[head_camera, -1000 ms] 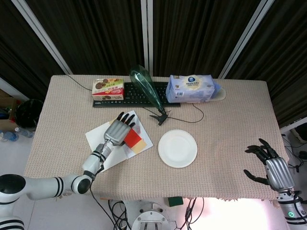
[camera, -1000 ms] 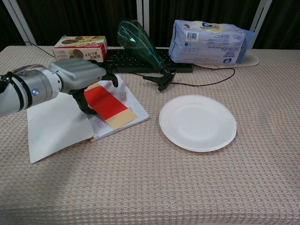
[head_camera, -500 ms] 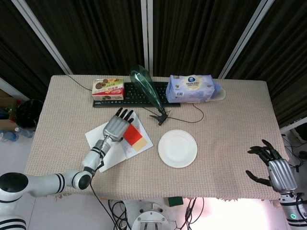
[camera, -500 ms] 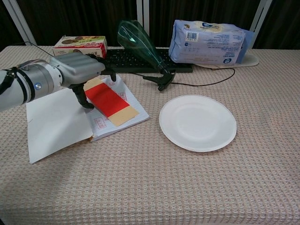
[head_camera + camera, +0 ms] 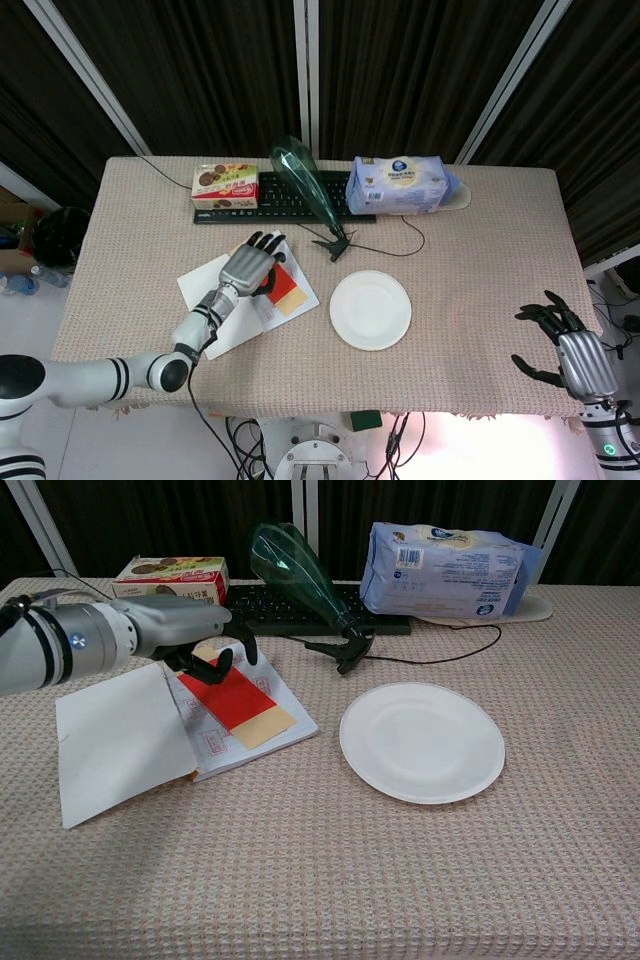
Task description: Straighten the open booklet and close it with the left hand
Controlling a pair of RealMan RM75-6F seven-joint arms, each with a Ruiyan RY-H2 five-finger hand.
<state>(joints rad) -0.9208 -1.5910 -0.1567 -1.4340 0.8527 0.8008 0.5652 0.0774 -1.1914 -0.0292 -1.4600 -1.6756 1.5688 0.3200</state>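
Lying open at the table's left-centre, the booklet has the left hand over its far edge, fingers curled, holding nothing. Beside it sits an empty white plate. At lower right, the right hand hangs spread, off the table.

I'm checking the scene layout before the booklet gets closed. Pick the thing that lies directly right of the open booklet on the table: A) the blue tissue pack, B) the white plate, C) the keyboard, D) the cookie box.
B: the white plate lies on the cloth just right of the open booklet, while the left hand is over the booklet's far edge; the other three things sit along the back of the table.
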